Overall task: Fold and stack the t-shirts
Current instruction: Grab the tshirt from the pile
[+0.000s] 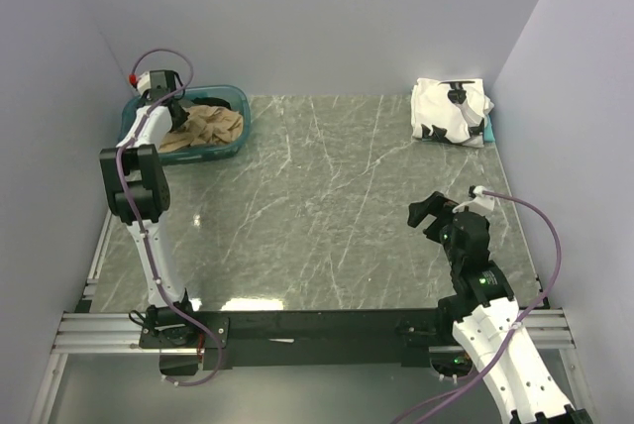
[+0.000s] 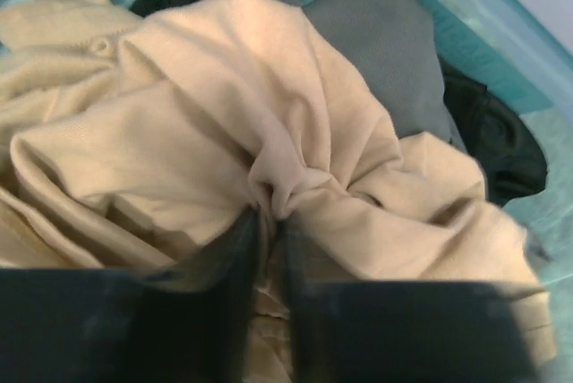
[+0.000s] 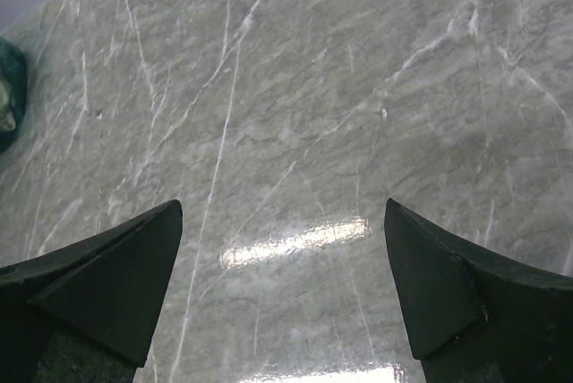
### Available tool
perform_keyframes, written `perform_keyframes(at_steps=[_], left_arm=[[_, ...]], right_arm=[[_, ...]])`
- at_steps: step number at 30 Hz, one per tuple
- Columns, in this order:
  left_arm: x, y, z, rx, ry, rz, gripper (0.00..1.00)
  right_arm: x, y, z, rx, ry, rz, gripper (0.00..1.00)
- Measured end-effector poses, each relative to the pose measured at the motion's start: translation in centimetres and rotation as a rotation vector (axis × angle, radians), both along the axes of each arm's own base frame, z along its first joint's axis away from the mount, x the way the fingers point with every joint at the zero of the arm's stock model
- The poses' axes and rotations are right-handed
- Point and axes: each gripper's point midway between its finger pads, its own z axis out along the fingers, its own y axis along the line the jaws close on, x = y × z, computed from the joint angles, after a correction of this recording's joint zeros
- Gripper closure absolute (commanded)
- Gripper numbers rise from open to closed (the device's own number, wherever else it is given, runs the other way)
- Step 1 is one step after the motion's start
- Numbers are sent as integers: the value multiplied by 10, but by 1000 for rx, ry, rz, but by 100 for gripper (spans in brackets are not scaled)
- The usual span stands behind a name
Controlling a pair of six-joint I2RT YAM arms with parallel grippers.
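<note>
Your left gripper [image 2: 271,222] is down in the teal bin [image 1: 241,117] at the far left corner of the table [image 1: 327,206]. Its fingers stand close together with only a narrow gap, and a bunched fold of the tan t-shirt [image 2: 179,123] is pinched at their tips. The close view is blurred there, so the bite looks shallow, but you cannot be sure how deep it goes. The tan t-shirt lies crumpled on top of the pile in the bin, over a grey t-shirt [image 2: 385,52] and a black t-shirt [image 2: 497,146] that show beyond it. Your right gripper [image 3: 282,222] hangs over bare table at the near right, fingers spread wide with nothing between them. The white t-shirt with black patches [image 1: 451,110] lies folded at the far right corner, well apart from both grippers.
</note>
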Motion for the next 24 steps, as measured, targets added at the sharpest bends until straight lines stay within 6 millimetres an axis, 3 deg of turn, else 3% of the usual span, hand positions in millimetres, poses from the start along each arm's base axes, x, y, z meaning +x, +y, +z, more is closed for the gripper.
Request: perform_keyframes(at_steps=[2, 7, 10, 19, 24], left_arm=[[-2, 0, -2, 1, 9, -3, 99], [-4, 0, 2, 3, 7, -4, 99], [-10, -1, 18, 4, -14, -5, 97], [-27, -3, 123, 26, -185, -5, 99], [-36, -8, 164, 26, -266, -20, 95]], right_arm=[[0, 0, 0, -2, 0, 1, 0], [0, 0, 1, -3, -4, 3, 0], [0, 1, 2, -2, -10, 7, 0], [-1, 2, 6, 4, -28, 13, 0], [-1, 2, 10, 7, -42, 14, 0]])
